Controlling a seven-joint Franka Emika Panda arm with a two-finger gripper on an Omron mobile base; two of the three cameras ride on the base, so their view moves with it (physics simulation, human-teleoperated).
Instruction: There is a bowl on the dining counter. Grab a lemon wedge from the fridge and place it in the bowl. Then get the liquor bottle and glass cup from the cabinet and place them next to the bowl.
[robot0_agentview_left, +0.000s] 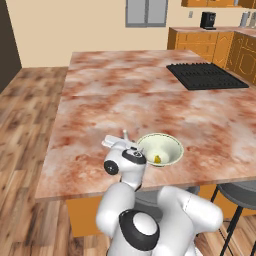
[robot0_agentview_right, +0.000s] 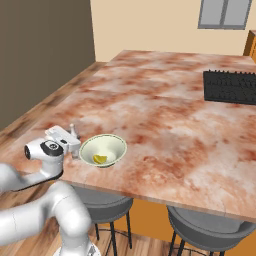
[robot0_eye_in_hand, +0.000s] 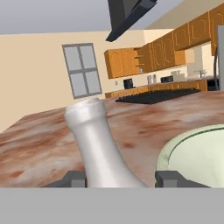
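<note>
One gripper (robot0_eye_in_hand: 118, 178) clasps liquor bottle (robot0_eye_in_hand: 98, 144) beside bowl (robot0_agentview_left: 161, 148) holding lemon wedge (robot0_agentview_left: 157, 159).

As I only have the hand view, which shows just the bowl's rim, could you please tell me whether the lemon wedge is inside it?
Observer: Yes, the lemon wedge lies at the bottom of the bowl.
Operator: Thank you. Where does the bottle stand on the counter?
Observer: The liquor bottle rises upright just left of the bowl, close to the near edge of the dining counter.
Operator: Is anything under that edge?
Observer: Two grey stools are tucked below it.
</note>
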